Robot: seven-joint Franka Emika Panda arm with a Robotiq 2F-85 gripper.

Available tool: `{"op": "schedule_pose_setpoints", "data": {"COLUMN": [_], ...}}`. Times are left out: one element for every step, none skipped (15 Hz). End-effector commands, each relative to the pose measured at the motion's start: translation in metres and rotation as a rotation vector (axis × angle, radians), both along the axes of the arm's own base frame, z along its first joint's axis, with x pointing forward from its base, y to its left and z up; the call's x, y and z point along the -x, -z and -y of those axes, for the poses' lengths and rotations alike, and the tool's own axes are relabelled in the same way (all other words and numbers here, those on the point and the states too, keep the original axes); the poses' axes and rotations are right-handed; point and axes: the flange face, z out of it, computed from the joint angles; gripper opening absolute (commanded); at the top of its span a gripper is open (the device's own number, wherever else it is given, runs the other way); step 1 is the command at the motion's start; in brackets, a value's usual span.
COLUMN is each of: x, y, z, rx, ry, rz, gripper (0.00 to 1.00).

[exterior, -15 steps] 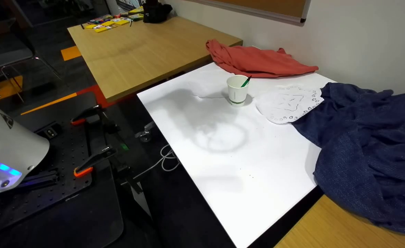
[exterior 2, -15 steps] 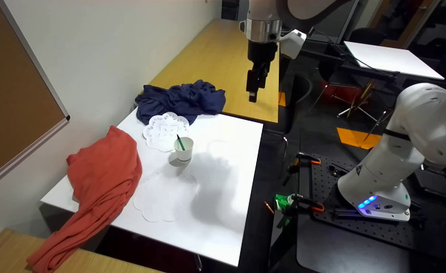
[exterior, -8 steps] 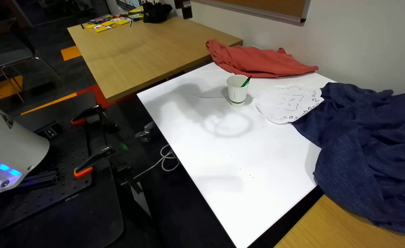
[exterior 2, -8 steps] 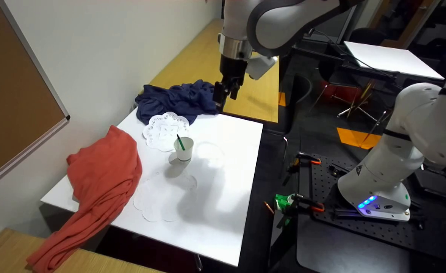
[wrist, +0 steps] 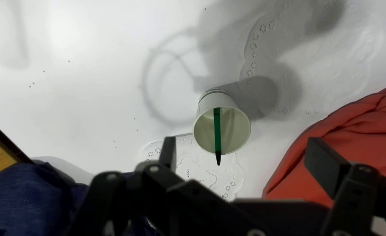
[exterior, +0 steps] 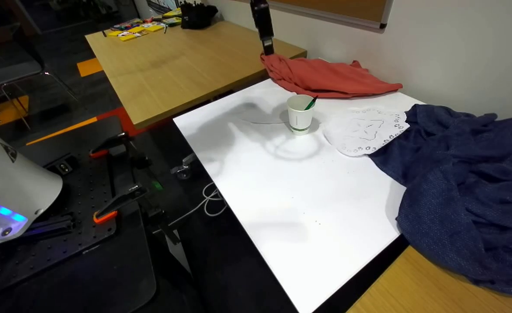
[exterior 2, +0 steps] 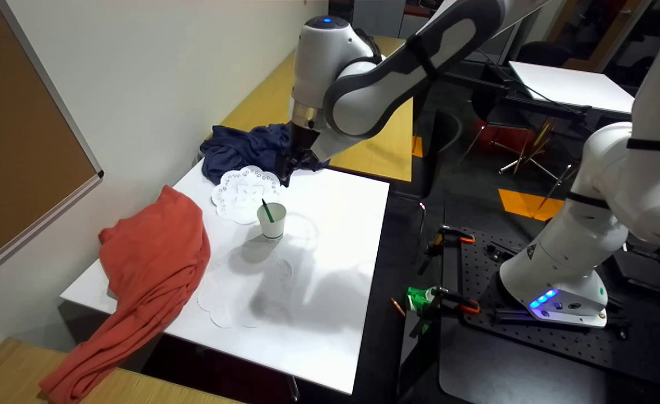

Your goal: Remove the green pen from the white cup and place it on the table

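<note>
The white cup [exterior: 299, 121] stands upright on the white table [exterior: 282, 256] and shows in an exterior view [exterior 2: 273, 229] and the wrist view [wrist: 238, 131]. The green pen [wrist: 217, 131] leans in the cup. Its dark tip sticks out over the rim, as both exterior views show [exterior: 310, 103] [exterior 2: 268, 212]. My gripper [wrist: 242, 154] is open and empty, with its fingers [wrist: 168, 152] wide apart. In the wrist view the pen tip lies between the fingers, nearer the left one. The gripper hangs above the table in both exterior views [exterior: 267, 45] [exterior 2: 286, 177], higher than the cup.
A white patterned doily [exterior 2: 245, 193] lies beside the cup, and a fainter one [exterior 2: 240, 292] lies on its other side. A red cloth [exterior 2: 156, 247] and a dark blue cloth [exterior: 469, 187] lie at the table's edges. Light brown tables [exterior: 186, 56] adjoin it; a wall stands behind.
The arm has swung over the white table toward the cup and come lower. The gripper now shows in both exterior views. The cup and pen have not moved.
</note>
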Motion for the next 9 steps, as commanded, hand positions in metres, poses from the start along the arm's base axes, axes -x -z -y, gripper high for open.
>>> {"op": "schedule_pose_setpoints", "data": {"x": [-0.026, -0.029, -0.033, -0.036, -0.039, -0.043, -0.046, -0.050, -0.053], "y": [0.027, 0.036, 0.045, 0.052, 0.060, 0.067, 0.073, 0.079, 0.084], "z": [-0.012, -0.015, -0.017, -0.019, -0.019, -0.019, -0.018, -0.016, -0.014], "rx": [0.031, 0.038, 0.040, 0.041, 0.034, 0.022, 0.017, 0.012, 0.007], "ry": [0.059, 0.066, 0.072, 0.074, 0.082, 0.078, 0.084, 0.082, 0.082], "rz": [0.015, 0.014, 0.009, 0.004, -0.001, -0.007, -0.006, 0.000, 0.002], "gripper": [1.00, 1.00, 1.00, 1.00, 1.00, 1.00, 1.00, 1.00, 1.00]}}
